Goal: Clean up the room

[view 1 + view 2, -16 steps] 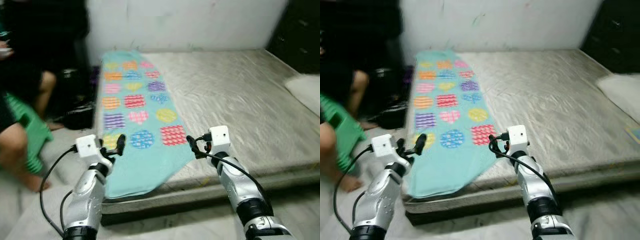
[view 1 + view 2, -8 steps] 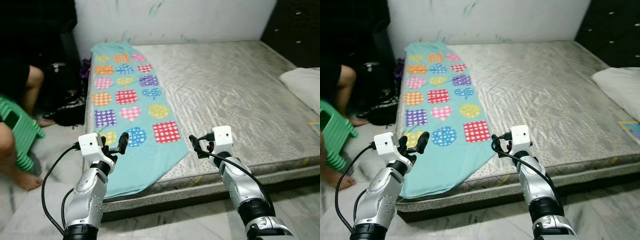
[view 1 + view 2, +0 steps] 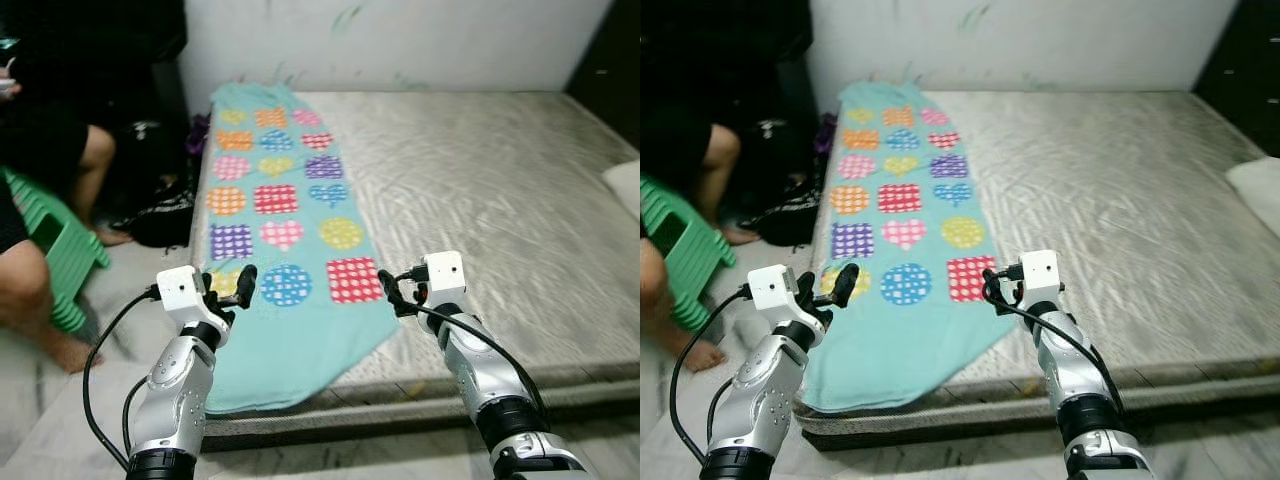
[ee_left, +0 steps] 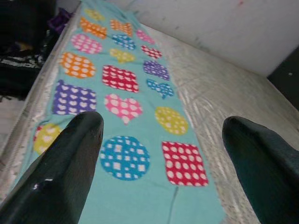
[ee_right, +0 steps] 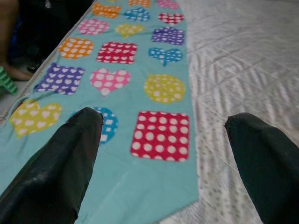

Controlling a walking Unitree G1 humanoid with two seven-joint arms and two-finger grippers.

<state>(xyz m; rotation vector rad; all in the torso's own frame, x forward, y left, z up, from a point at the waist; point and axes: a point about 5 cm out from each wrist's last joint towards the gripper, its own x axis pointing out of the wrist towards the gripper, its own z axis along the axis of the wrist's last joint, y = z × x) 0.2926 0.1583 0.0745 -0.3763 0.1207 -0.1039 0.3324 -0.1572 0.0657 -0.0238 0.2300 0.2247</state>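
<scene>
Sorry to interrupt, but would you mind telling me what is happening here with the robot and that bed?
The robot stands at the foot of a bare grey mattress, both arms raised toward a long turquoise blanket with coloured dotted shapes lying along the mattress's left edge. The left claw and the right claw are both open and hover near the blanket's near end, holding nothing. A person's leg and a green plastic stool are on the floor to the left.

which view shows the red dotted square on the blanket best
The right wrist view: the red dotted square sits large and sharp between the open right gripper's fingers. The left wrist view shows it smaller, and both eye views show it small, just ahead of the right gripper on the teal blanket.
</scene>
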